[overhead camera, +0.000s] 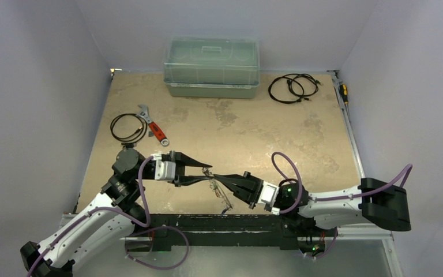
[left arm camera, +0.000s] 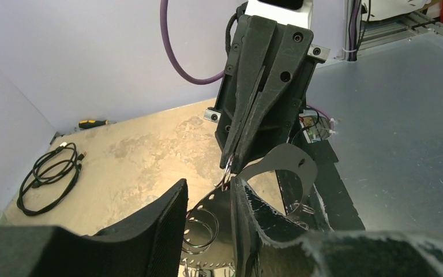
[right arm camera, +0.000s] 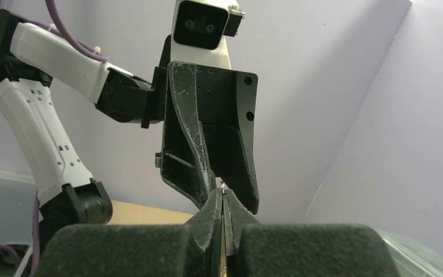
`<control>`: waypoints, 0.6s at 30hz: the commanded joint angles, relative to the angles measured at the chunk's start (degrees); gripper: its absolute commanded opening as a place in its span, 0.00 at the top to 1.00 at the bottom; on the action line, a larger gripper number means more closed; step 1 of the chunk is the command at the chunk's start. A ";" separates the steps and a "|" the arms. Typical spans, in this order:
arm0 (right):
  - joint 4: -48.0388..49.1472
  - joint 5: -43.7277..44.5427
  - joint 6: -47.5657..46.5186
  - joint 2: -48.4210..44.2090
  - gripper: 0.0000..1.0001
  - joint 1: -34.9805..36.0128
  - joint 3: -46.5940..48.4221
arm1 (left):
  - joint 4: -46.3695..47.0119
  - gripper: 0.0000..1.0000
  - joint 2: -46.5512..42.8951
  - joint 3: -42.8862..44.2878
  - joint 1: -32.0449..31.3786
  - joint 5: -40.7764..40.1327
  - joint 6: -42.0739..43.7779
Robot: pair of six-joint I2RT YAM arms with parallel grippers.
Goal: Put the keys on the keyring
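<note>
The keyring [left arm camera: 291, 157] is a thin silvery-grey flat loop with small holes and little wire rings [left arm camera: 199, 231] on it. It hangs between the two grippers above the near table edge, and it also shows in the top view [overhead camera: 220, 193]. My right gripper [left arm camera: 229, 165] is shut, and its tips pinch the top of the keyring; it also shows in the top view [overhead camera: 217, 178] and in its own wrist view [right arm camera: 222, 193]. My left gripper [overhead camera: 206, 168] faces it tip to tip and is open. Part of the keyring lies between its fingers [left arm camera: 150, 231]. I cannot make out any keys or coloured tags.
A clear green lidded box [overhead camera: 211, 68] stands at the back. Black cable coils lie at the back right [overhead camera: 293, 88] and the left [overhead camera: 128, 127]. A red-handled wrench [overhead camera: 153, 128] lies near the left coil. A screwdriver [overhead camera: 343, 92] lies by the right wall.
</note>
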 commanded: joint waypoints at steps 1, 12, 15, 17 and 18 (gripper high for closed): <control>6.01 -1.51 0.87 0.36 1.00 -0.58 2.78 | 3.05 0.69 -0.05 -0.60 -0.08 1.34 -0.56; 6.27 -2.70 2.01 1.53 1.00 -1.64 3.23 | 3.10 1.00 -0.61 -0.87 -0.09 1.41 -0.28; 6.45 -2.96 2.56 1.62 1.00 -1.82 3.45 | 2.95 1.00 -0.87 -0.85 -0.09 1.35 -0.40; 6.58 -1.89 2.93 1.79 1.00 -1.87 3.50 | 2.00 1.00 -1.58 -0.45 -0.07 -0.33 -0.19; 6.58 -0.83 3.34 1.88 1.00 -1.90 3.54 | 1.02 1.00 -2.06 -0.20 -0.05 -1.90 0.19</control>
